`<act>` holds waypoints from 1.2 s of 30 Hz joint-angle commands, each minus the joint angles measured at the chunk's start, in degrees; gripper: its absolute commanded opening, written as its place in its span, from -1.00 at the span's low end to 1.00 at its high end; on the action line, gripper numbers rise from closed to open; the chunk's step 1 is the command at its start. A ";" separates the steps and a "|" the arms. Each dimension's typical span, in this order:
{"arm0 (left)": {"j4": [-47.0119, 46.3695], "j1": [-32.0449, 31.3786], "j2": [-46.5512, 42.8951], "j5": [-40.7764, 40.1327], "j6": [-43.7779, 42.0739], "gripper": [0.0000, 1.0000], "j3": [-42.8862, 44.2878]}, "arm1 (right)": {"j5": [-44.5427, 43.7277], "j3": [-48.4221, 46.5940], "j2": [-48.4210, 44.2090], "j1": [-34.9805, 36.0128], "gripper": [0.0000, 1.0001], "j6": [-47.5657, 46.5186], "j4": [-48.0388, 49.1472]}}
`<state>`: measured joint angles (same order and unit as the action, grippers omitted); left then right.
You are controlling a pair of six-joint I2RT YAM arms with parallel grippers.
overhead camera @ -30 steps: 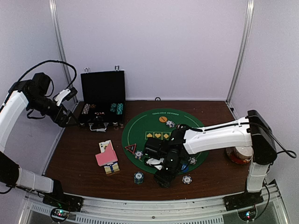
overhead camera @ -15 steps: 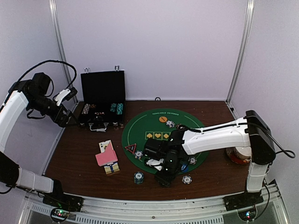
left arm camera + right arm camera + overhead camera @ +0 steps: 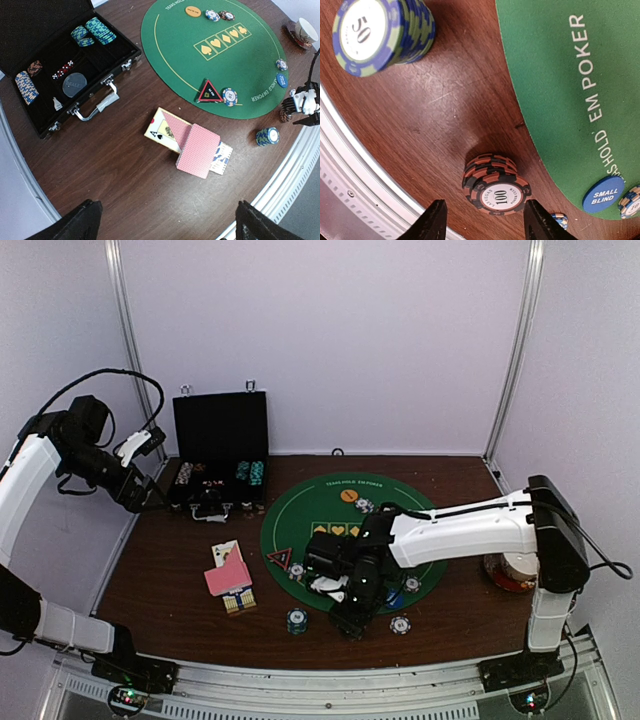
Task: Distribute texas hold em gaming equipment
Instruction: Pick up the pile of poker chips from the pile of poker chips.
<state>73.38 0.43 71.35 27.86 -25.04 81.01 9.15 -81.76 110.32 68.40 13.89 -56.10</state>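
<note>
Several red-and-black chips [image 3: 496, 185] sit stacked on the bench [image 3: 435, 115], just off the green mat [image 3: 545, 75].
Open right fingers [image 3: 436, 222] straddle the stack without gripping it; the left fingers [image 3: 80, 222] gape wide and empty. The chips look hard, smooth, light and loosely piled, so pinch low across the striped rims or the upper ones may slide.

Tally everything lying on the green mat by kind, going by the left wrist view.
Orange button: 1
Blue button: 1
Triangle marker: 1
Striped chips or short chip piles: 4
Total: 7
</note>
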 commanded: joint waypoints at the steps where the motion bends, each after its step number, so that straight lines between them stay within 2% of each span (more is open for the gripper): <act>1: -0.39 0.36 0.00 0.46 -0.80 0.95 1.03 | -2.01 -2.64 -1.08 0.64 0.12 -0.84 -2.53; 7: -0.41 0.32 -0.41 0.37 -0.89 0.95 0.55 | -2.73 -1.73 0.49 0.61 0.34 -1.35 -2.32; 13: -0.39 0.31 -0.58 0.12 -1.07 0.95 0.51 | -1.72 -0.70 2.39 0.59 0.35 -1.67 -0.62; 17: -0.39 0.31 -0.41 0.31 -1.06 0.95 0.55 | -1.07 -0.04 3.17 0.51 0.29 -1.76 0.34; 25: -0.37 0.36 -0.26 0.40 -1.04 0.95 0.60 | -0.91 0.13 2.45 0.37 0.06 -1.60 0.90; 36: -0.33 0.36 -0.63 0.46 -0.89 0.95 0.29 | -1.61 -1.80 0.69 0.38 -0.20 -1.91 -1.84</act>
<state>73.38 0.43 71.35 27.86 -25.19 81.01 8.16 -82.13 113.23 68.55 12.19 -55.96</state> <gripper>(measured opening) 0.975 0.428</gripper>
